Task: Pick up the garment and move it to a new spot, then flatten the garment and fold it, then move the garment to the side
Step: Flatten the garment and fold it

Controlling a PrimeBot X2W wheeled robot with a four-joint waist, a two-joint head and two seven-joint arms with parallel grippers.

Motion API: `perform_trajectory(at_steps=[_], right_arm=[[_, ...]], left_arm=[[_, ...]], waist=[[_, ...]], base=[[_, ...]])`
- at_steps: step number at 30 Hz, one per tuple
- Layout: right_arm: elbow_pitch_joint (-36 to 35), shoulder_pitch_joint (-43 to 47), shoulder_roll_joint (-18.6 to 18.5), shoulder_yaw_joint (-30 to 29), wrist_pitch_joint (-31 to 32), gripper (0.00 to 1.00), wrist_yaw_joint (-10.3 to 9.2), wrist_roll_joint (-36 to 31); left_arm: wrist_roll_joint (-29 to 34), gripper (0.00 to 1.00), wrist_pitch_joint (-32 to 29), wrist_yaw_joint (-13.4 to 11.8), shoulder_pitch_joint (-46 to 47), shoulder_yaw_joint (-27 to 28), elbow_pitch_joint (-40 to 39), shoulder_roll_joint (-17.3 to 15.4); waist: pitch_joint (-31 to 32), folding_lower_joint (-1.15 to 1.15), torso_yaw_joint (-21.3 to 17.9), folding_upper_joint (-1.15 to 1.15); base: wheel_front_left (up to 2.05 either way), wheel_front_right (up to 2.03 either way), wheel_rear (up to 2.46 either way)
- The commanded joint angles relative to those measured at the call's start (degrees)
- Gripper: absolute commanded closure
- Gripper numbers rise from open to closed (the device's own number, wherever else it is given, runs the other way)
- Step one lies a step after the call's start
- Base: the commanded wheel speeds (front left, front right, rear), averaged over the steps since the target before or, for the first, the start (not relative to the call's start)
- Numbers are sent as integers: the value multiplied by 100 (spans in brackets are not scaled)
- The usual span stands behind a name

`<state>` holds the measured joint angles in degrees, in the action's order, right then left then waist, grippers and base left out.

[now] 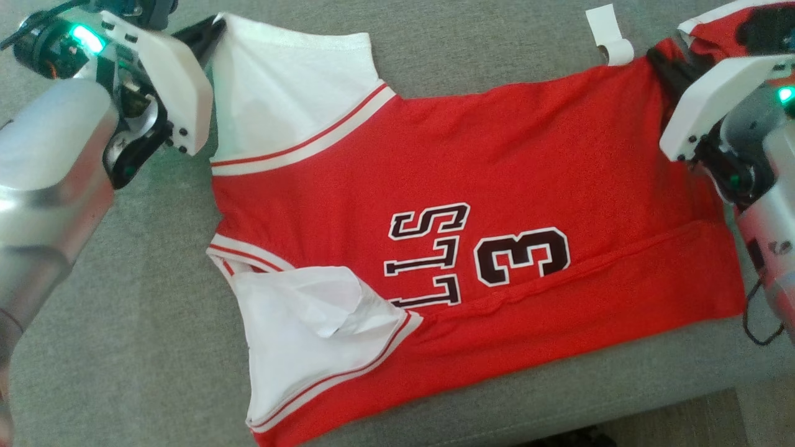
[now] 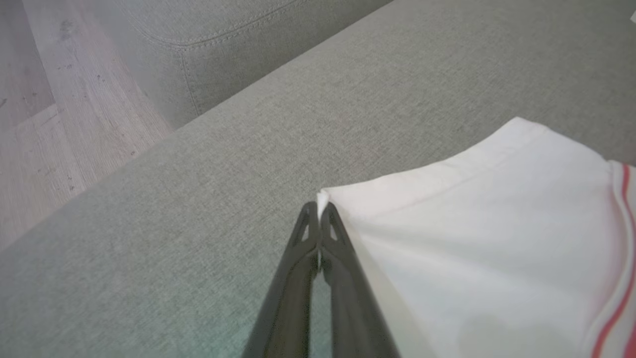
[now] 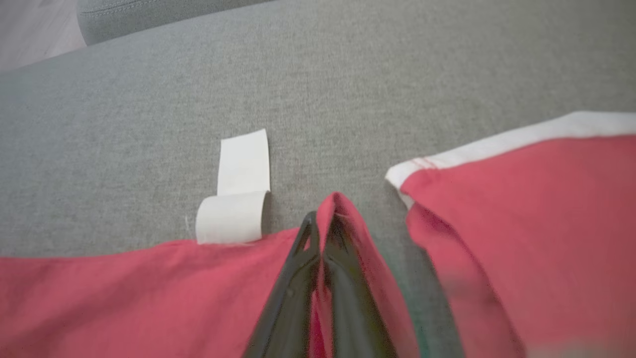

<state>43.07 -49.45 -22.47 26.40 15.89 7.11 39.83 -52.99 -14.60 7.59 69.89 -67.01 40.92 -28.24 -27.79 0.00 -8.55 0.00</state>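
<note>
**Item:** red jersey with white sleeves, spread on the grey couch cushion at the centre of my head view. Its near edge is turned up over itself toward 5 o'clock.

**Left hold:** my left gripper, at 10 o'clock, is clenched on the corner of the far sleeve.

**Right hold:** my right gripper, at 2 o'clock, is pinched on a red fold by the hem.

**Purpose, as I judge it:** two far corners are held so the cloth can be pulled taut or carried over.

**Lettering:** black, white-edged "LLS" and "3", lying sideways. Any letters before them are hidden under the near sleeve at 7 o'clock.

**Tag****:** white and curled, at 1 o'clock, with no print I can read.
</note>
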Motion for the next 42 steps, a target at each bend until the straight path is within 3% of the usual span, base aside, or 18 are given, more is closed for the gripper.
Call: perform_trajectory(at_steps=[1,13,22,35,42], right_arm=[[-97,-170,-111,49,-155,100,37,26],[37,-617,-293,2,-645,100,37,465],[-31,-565,-642,-43,-858,100,37,767],[-432,763,-1164,-89,-1126,100,37,1435],[-630,1530,-1351,-179,-1232,100,37,1584]], left_arm=[[-10,100,165,-10,385,149,-6,-151],[331,100,1786,-10,889,112,518,127],[261,100,2513,-10,970,10,629,281],[330,100,2948,-58,-95,-89,-239,97],[484,100,2957,-265,-1179,324,-1411,-209]], waist=[[-7,0,31,0],[80,0,336,0],[195,0,589,0],[900,0,1034,0],[1235,0,1181,0]], base=[[0,0,0],[0,0,0],[0,0,0],[0,0,0],[0,0,0]])
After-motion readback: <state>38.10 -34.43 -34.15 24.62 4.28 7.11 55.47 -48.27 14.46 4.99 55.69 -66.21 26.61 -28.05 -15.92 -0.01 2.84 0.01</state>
